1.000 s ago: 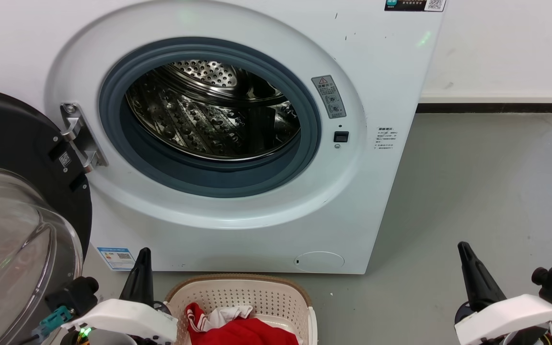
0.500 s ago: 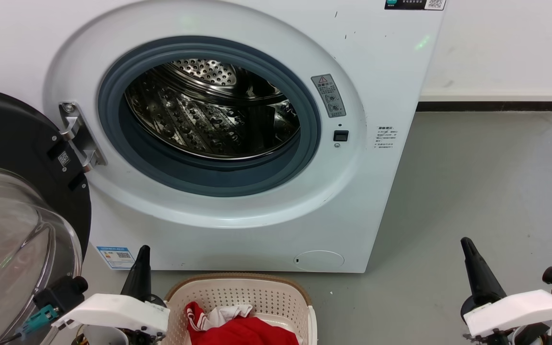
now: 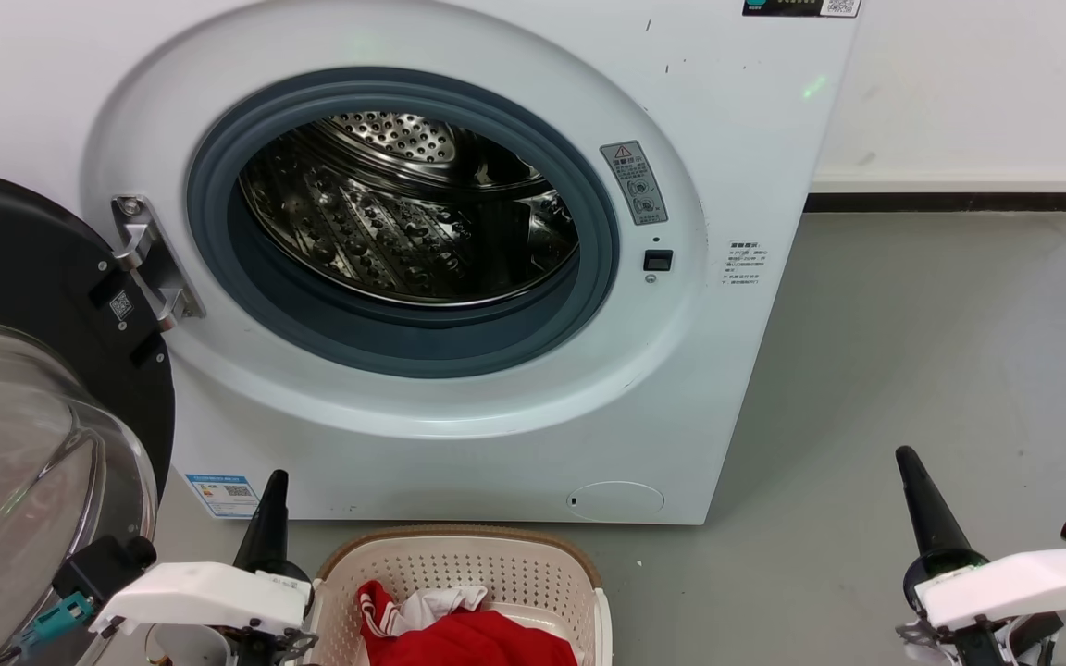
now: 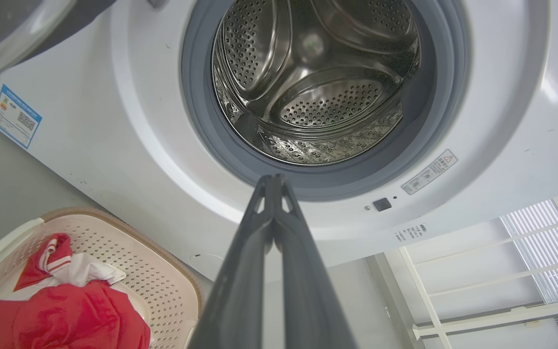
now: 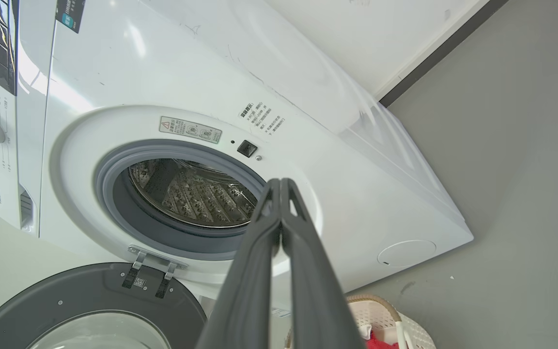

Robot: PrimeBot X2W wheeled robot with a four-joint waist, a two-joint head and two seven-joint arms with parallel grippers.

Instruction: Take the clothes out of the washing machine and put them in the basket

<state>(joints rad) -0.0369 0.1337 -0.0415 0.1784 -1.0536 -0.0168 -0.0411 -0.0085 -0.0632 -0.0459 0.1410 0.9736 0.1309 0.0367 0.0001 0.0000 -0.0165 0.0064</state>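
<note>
- Clothes: soft bright red fabric garments, one w/ white panels and red-and-white striped trim. Heaped inside the basket, at the bottom edge of head view.
- Basket: cream-white perforated plastic laundry basket w/ brown rim. Stands on the floor just in front of the machine, below the porthole, between the two grippers.
- Washing machine: large white front-loader. Grey rubber ring round the circular porthole; perforated steel drum in plain view.
- Door: black-rimmed, glass centre, swung open to the robot's left on a metal hinge.
- L gripper: long dark fingers pressed together tip to tip, nothing between them. Held low, just left of the basket, pointing at the machine front.
- R gripper: fingers likewise closed flat on each other, holding nothing. Well right of the basket, above the floor.
- Surrounds: smooth grey floor; white wall w/ dark skirting, right of the machine.
</note>
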